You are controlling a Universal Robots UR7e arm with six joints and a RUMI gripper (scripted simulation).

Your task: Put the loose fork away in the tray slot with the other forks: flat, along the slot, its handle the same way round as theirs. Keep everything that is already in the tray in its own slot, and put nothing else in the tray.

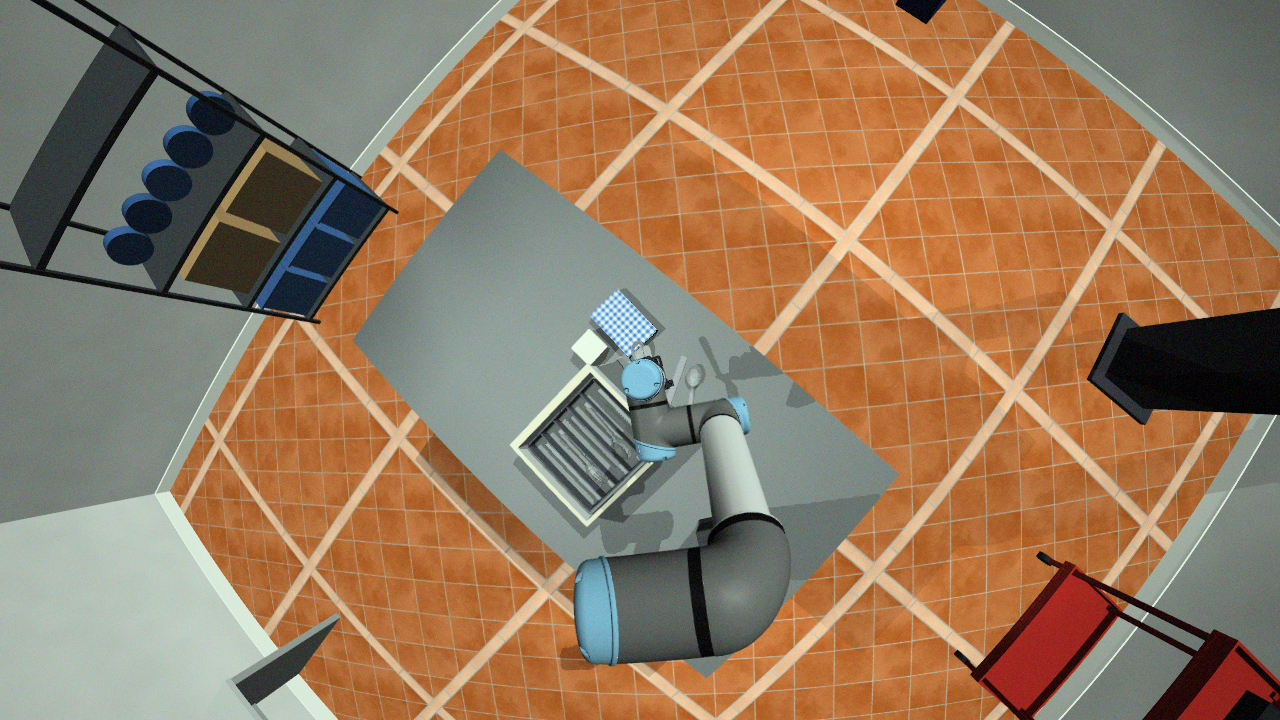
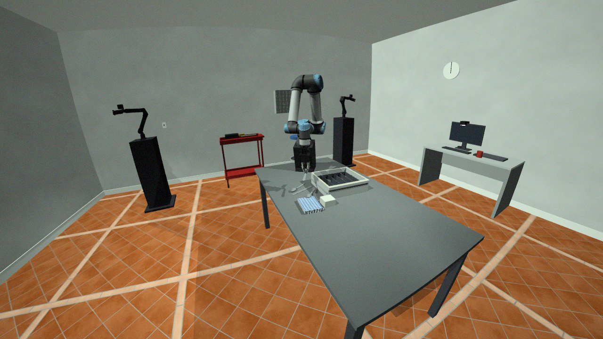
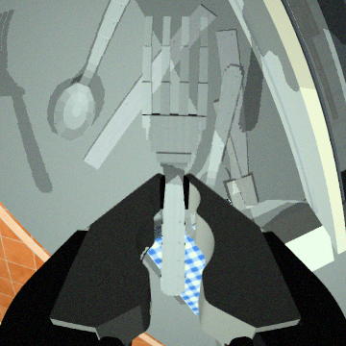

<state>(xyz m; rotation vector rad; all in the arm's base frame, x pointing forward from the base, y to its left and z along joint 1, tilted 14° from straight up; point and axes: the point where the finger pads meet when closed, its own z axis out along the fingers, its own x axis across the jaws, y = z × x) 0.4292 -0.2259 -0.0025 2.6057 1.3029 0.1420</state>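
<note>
My gripper [image 3: 174, 177] is shut on the handle of the loose fork [image 3: 174, 103], with the tines pointing away from the wrist camera. It holds the fork above the grey table, just beside the cutlery tray [image 1: 582, 446]. In the exterior view the gripper [image 2: 304, 166] hangs off the left corner of the tray [image 2: 339, 179]. The tray's slots hold several pieces of cutlery lying lengthways. I cannot tell from here which slot holds the forks. In the overhead view the wrist [image 1: 642, 380] hides the fingers.
A loose spoon [image 3: 74, 111] and a flat knife-like piece [image 3: 127, 125] lie on the table under the fork. The spoon also shows in the overhead view [image 1: 693, 376]. A blue checked cloth [image 1: 622, 319] and a small white block [image 1: 592, 344] lie beside the tray's end.
</note>
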